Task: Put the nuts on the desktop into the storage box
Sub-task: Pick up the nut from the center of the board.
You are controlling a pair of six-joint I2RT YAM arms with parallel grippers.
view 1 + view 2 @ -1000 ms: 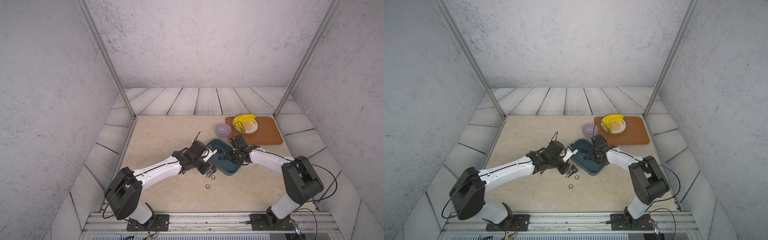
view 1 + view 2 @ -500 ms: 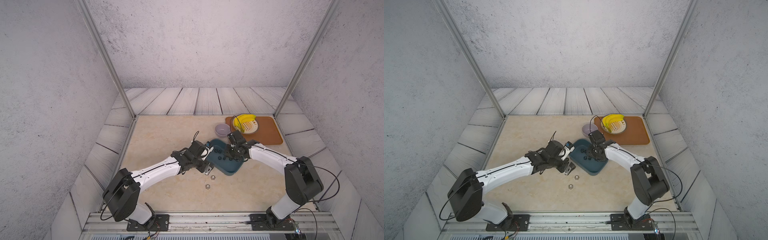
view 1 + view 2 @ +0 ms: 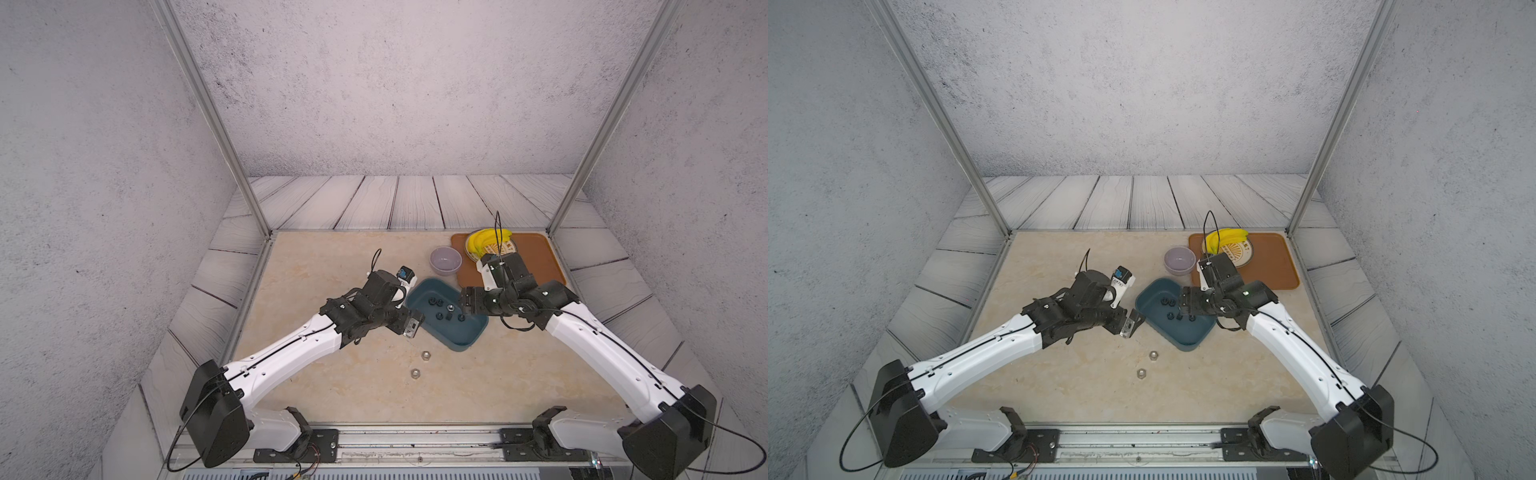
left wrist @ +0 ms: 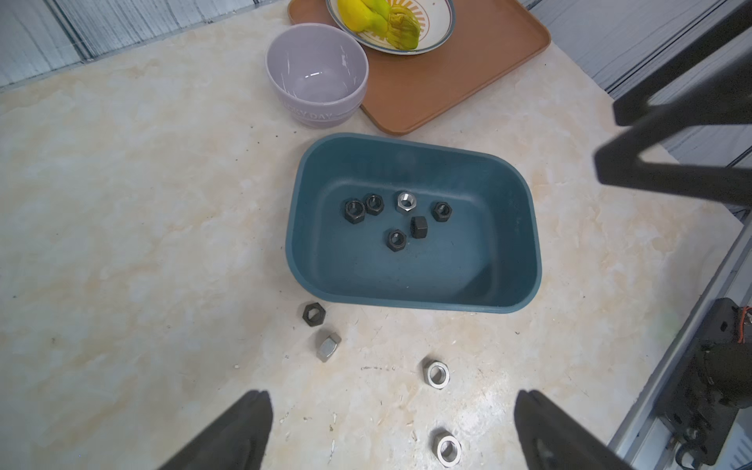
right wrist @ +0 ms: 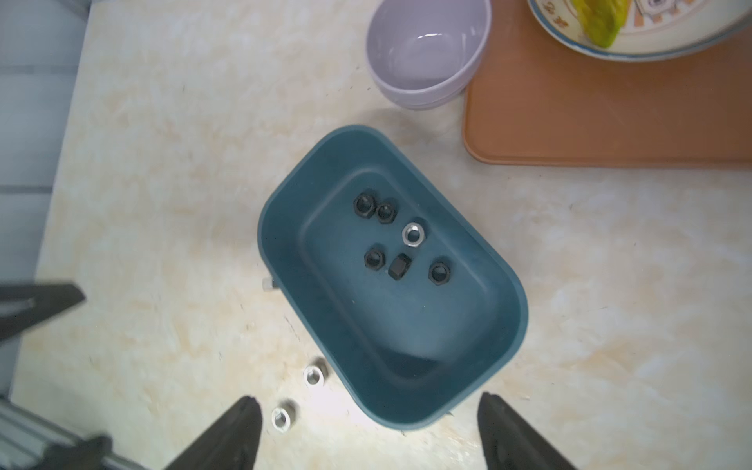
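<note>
The teal storage box [image 3: 465,338] [image 3: 1187,340] [image 4: 468,264] [image 5: 427,325] sits mid-desktop with several nuts inside, mostly black [image 4: 354,210] and one silvery [image 5: 414,235]. On the desktop in front of it lie a black nut [image 4: 313,314], a silvery nut on its side [image 4: 327,346] and two flat silvery nuts [image 4: 436,373] [image 4: 447,449] [image 3: 425,355] [image 3: 1141,372] [image 5: 314,374]. My left gripper [image 3: 411,328] [image 3: 1133,323] [image 4: 390,407] hangs open and empty above these loose nuts. My right gripper [image 3: 465,303] [image 3: 1185,305] [image 5: 368,403] is open and empty over the box.
A lilac bowl [image 3: 445,260] [image 4: 317,69] stands just behind the box. Next to it is an orange-brown tray [image 3: 536,257] [image 5: 610,114] carrying a plate [image 3: 503,249] of yellow fruit. Metal frame posts rise at the back corners; the arms' base rail [image 3: 415,436] runs along the front edge.
My right gripper's jaws have spread from nearly shut to wide open above the storage box. The left arm has risen a little and stays open.
</note>
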